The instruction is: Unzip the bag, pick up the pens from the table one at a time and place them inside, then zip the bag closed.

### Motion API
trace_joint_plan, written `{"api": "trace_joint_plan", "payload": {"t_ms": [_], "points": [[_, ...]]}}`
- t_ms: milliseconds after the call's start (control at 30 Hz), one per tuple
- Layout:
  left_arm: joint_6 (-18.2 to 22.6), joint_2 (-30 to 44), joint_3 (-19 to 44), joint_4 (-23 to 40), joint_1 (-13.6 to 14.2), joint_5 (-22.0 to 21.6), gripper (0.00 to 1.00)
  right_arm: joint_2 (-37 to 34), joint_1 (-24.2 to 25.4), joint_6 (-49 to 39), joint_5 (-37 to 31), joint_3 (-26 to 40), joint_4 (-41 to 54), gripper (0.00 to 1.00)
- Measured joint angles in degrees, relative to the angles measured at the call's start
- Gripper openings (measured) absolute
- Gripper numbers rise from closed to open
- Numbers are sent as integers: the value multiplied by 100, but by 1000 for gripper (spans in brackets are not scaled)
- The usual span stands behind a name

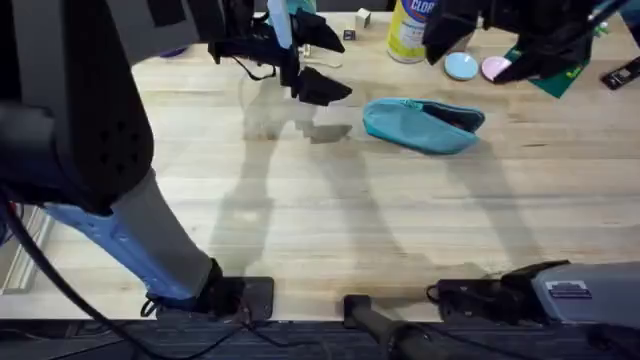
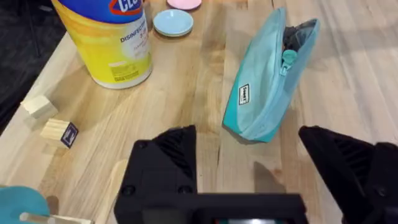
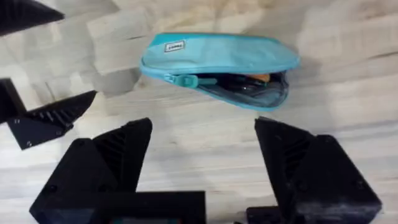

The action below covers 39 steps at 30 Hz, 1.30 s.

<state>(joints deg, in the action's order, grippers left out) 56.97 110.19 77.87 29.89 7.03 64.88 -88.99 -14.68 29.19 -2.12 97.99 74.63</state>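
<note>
The turquoise bag (image 1: pixel 425 125) lies on the table (image 1: pixel 300 220) right of centre. Its zipper pull (image 3: pixel 189 81) sits partway along, and one end gapes open (image 3: pixel 261 90) over dark contents with a bit of orange; I cannot tell what these are. No pens lie loose on the wood. My left gripper (image 1: pixel 322 60) hangs open just left of the bag, which shows beyond its fingertips in the left wrist view (image 2: pixel 249 140). My right gripper (image 3: pixel 204 130) is open above the bag (image 3: pixel 217 59), holding nothing.
A yellow wipes canister (image 1: pixel 408 30), a light-blue dish (image 1: pixel 461 66) and a pink dish (image 1: pixel 493 68) stand behind the bag. Small wooden blocks (image 2: pixel 59 132) lie near the canister. A green item (image 1: pixel 552 78) sits at the far right.
</note>
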Motion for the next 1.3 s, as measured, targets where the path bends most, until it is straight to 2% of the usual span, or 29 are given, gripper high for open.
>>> {"api": "trace_joint_plan", "payload": {"t_ms": [267,400,567,967,1100,1300], "points": [[0,0,0,15,7,3,993,121,875,-178,871,-157,68,994],[0,0,0,17,7,4,993,321,949,-354,1065,-320,-28,994],[0,0,0,17,7,2,993,502,987,-477,1284,-1102,-340,993],[0,0,0,17,7,4,993,901,1111,-219,2360,-3358,-3120,994],[0,0,0,19,7,4,993,900,1111,31,2603,-3834,-3759,994],[0,0,0,17,7,4,992,887,1109,258,2757,-4144,-4329,995]]}}
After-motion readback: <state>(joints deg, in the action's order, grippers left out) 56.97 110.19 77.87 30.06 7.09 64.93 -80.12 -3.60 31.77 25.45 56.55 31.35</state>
